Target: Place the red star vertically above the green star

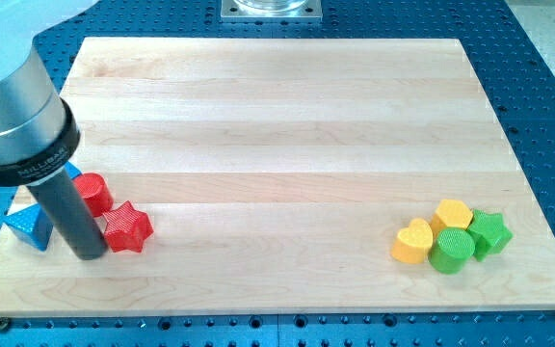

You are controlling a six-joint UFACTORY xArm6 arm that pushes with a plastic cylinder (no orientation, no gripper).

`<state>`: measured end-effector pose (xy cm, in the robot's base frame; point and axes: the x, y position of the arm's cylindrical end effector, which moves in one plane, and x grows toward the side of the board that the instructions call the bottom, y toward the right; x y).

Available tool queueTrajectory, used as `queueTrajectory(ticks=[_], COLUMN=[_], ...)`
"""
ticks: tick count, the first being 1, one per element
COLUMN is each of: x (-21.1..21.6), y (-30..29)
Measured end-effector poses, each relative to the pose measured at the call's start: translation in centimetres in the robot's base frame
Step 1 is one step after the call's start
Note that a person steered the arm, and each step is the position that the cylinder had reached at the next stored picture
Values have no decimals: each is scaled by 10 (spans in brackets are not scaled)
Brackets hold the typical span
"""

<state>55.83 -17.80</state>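
The red star (pixel 127 227) lies near the board's lower left. The green star (pixel 489 232) lies at the lower right, at the right end of a tight cluster. My tip (pixel 89 253) rests on the board just left of the red star, touching or nearly touching its left side. The thick dark rod rises from it toward the view's upper left and hides part of the blocks behind it.
A red round block (pixel 93 193) sits just above-left of the red star. A blue triangular block (pixel 29 226) lies left of the rod, another blue block (pixel 72 172) peeks behind it. A yellow heart (pixel 412 242), a yellow block (pixel 452 213) and a green cylinder (pixel 451 251) crowd the green star.
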Motion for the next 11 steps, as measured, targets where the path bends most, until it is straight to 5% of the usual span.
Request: queueTrajectory(ticks=[2,3,4,5,6,7,11], x=[-61,-60,-114,-142,-126,-176,-152], y=[178,171,264,291,239,235,377])
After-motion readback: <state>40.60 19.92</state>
